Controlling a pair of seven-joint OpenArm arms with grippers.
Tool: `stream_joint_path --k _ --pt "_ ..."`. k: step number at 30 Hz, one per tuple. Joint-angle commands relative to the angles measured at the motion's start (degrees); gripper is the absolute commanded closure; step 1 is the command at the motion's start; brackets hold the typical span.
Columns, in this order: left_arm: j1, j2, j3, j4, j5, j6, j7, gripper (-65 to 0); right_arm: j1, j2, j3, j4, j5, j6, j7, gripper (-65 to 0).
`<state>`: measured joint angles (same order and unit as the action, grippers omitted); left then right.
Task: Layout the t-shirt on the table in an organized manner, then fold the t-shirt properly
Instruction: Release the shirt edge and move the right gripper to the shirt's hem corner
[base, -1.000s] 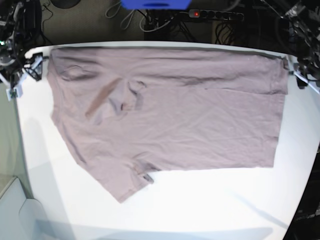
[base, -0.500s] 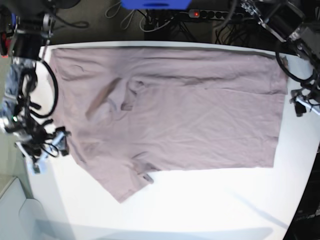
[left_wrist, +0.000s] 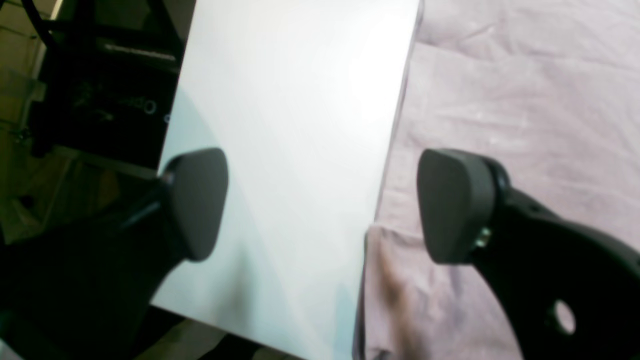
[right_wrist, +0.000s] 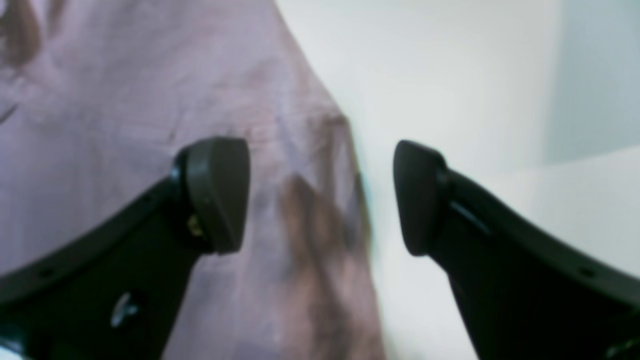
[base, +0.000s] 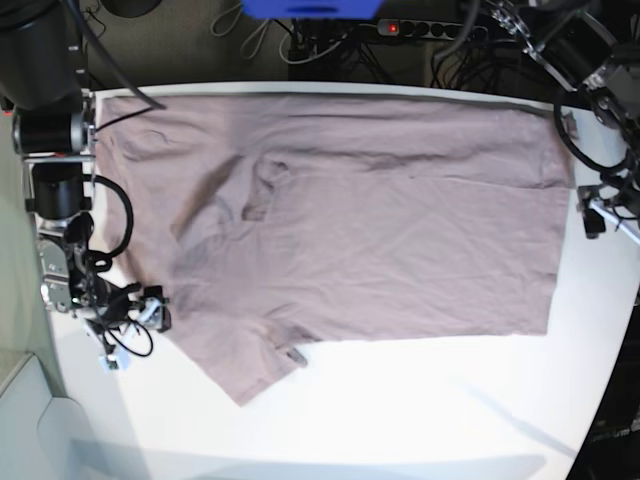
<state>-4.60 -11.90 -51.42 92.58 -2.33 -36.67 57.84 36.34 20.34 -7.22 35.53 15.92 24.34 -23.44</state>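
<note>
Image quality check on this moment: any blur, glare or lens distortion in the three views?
Base: wide-angle bowing curves the table edges; the t-shirt is fairly sharp. Left wrist: cloth fairly sharp, bright sheen on the white surface, fingers blurred. Right wrist: the blurriest, with smeared cloth and a dark smudge between the open fingers.

Beyond the far edge, at twelve o'clock in the base view, a dark olive floor (base: 190, 55) runs behind the work surface. A blue object (base: 312, 8) sits at the top edge, cropped off. Just to its right, at one o'clock, lies a black power strip (base: 432, 30) with a red light lit, among tangled black cables (base: 330, 55). At seven o'clock, a pale grey-white surface (base: 25, 420) fills the corner. Lighting is even and soft.
</note>
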Motion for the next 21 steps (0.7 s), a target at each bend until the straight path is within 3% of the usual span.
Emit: stream_joint_path --k 1,4,16,18,21 --pt "-0.45 -1.07 -0.14 1.01 -0.35 0.14 -0.92 -58.1 2.48 0.72 -0.2 -0.58 0.56 -1.52 2.56 -45.2" --pt "-0.37 -1.07 -0.14 1.01 -0.35 0.14 -0.92 -58.1 2.39 1.07 -2.23 -2.25 0.56 -4.6 6.17 -45.2" --pt "-0.63 -1.07 -0.05 0.3 -0.35 0.14 -0.92 -58.1 0.28 0.28 -5.74 -2.43 0.65 -4.78 7.05 -44.5" --pt "-0.63 -1.07 0.03 0.22 -0.35 0.14 -0.92 -58.1 -0.51 0.01 -5.74 -2.43 0.65 -4.78 7.13 -42.3" --pt "-0.63 -1.07 0.12 0.22 -0.35 0.14 -0.92 -58.1 -0.86 -0.16 -5.74 -2.43 0.65 -4.78 7.22 -33.4"
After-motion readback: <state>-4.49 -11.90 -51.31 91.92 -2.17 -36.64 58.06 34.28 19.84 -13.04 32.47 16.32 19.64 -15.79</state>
